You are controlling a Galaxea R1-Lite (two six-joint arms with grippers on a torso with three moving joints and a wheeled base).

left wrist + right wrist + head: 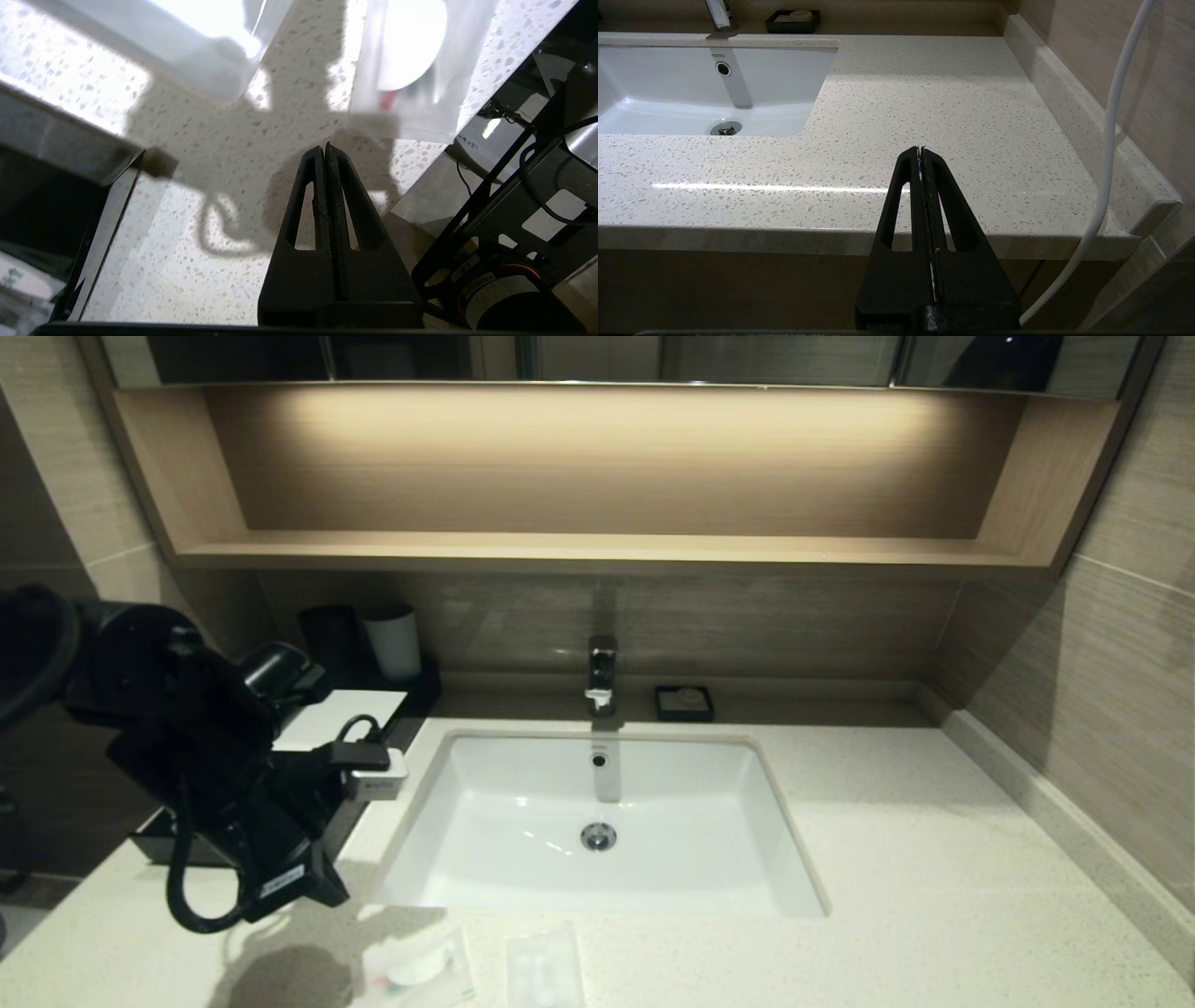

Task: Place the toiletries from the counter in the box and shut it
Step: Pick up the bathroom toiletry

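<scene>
Two clear-wrapped toiletries lie near the front edge of the speckled counter (934, 859): a squarish packet with a white disc (415, 966) (411, 60) and a rectangular packet (544, 971) (187, 46). The black box with its white top panel (341, 714) stands left of the sink, partly hidden by my left arm (215, 756). My left gripper (324, 147) is shut and empty. It hangs above bare counter between the box corner (93, 196) and the disc packet, touching neither. My right gripper (920, 149) is shut, held off the counter's front edge at the right.
A white sink (597, 821) with a faucet (602, 672) sits mid-counter. A small black dish (684, 702) stands behind it. Two cups (392, 639) stand at the back left. A wooden shelf (597, 551) runs above. A white cable (1111, 140) hangs beside the right gripper.
</scene>
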